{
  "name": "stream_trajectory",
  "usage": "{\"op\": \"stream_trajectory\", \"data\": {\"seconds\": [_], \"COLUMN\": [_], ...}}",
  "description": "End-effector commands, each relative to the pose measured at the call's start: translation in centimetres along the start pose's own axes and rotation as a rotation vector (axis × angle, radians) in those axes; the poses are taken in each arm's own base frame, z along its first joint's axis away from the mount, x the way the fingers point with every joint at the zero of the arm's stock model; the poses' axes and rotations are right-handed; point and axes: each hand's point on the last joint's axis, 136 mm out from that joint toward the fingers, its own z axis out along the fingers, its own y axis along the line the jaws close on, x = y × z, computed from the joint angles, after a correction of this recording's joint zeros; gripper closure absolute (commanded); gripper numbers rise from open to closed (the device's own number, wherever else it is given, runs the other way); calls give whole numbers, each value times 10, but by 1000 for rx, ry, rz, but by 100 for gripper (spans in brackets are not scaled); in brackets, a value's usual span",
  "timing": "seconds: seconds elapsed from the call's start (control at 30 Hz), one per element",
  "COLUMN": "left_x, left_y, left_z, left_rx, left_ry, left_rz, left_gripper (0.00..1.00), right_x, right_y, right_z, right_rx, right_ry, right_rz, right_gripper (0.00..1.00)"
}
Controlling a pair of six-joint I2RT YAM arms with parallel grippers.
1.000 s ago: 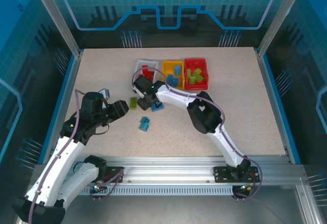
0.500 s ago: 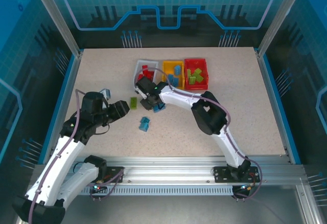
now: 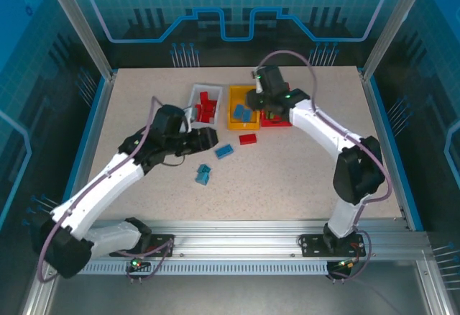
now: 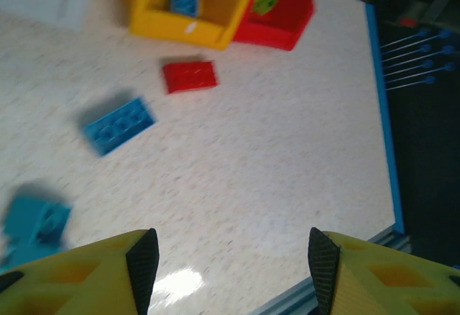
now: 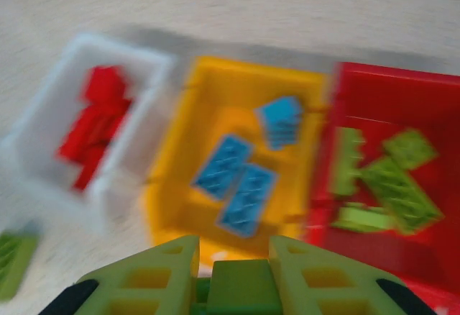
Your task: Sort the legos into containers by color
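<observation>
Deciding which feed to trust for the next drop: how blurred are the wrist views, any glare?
Right wrist: heavy motion blur, the yellow bin and its blue bricks smeared. Left wrist: milder blur on the loose blue brick, a bright glare patch on the table low in frame. Top external: sharp, evenly lit.

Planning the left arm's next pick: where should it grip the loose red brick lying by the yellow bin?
Probably come straight down on the red brick and pinch its two long sides: it lies flat on the table, with free space along both.
</observation>
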Motion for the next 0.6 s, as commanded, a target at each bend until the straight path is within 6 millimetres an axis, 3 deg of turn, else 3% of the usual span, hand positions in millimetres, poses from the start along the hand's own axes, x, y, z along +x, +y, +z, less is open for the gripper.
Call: {"op": "stream_trajectory", "data": {"seconds": [0.0,0.1,0.23,0.37,0.47,0.57], "left_x": [-30,-36,-41,-41,-37,-30], "left_y": [-43,-59,-66,-70,-69,-63], "left_z": [16,42,65,78,85,90], "left_rx": [65,66,64,67,60,37], "left_ry": [-71,-49,-39,-24,-4,20], "left_rz": [90,131,144,156,164,183], "left_gripper": [39,39,39,39,39,38], "right_x": [6,-2,-3,1,0,-13], "right_y": [-42,-68,-89,-94,-93,-85], "right_z": [30,60,94,115,113,92], "right_rx": [91,151,232,248,256,242], "right_ry": [78,121,183,224,225,170], "right_rz": [165,220,241,245,238,213], "right_gripper": [83,83,82,71,58,50]}}
